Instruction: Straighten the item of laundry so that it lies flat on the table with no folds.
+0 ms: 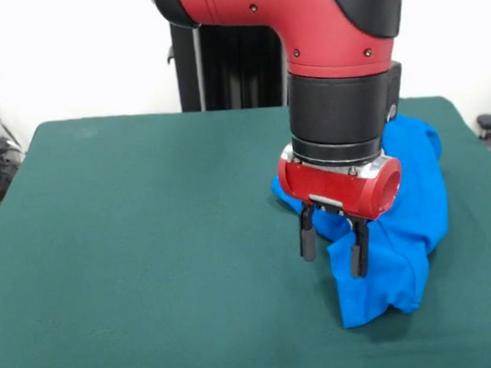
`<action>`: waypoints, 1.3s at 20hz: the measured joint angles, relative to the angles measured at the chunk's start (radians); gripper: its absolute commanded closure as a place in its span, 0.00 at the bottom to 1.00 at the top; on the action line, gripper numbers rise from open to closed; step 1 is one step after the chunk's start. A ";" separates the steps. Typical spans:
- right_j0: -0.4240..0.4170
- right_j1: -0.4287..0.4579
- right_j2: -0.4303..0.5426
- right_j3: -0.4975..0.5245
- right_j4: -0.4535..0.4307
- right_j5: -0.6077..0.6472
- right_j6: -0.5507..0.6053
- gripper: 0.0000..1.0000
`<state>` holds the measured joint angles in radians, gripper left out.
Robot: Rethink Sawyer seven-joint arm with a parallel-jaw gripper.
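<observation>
End effector (333,244) vertical, fingers apart, over crumpled T-shirt (413,199)

I have just 1 view: the front camera sits across the table (132,241) from the robot, facing its pedestal (221,60), raised and angled down. It is close, so the arm (302,22) fills the top and the table's near edge is cut off.

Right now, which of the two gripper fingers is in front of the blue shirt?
The finger on the picture's right: blue T-shirt cloth shows behind it. The other finger hangs before bare green table. The gripper is open and holds nothing.
</observation>
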<state>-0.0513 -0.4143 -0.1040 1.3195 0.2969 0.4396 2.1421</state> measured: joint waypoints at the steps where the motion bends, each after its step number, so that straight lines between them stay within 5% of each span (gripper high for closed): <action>1: -0.002 -0.001 0.003 0.000 0.000 0.000 0.000 0.00; 26: -0.041 0.072 0.104 0.023 -0.002 -0.084 0.000 0.00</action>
<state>-0.0922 -0.3420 0.0001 1.3428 0.2951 0.3554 2.1421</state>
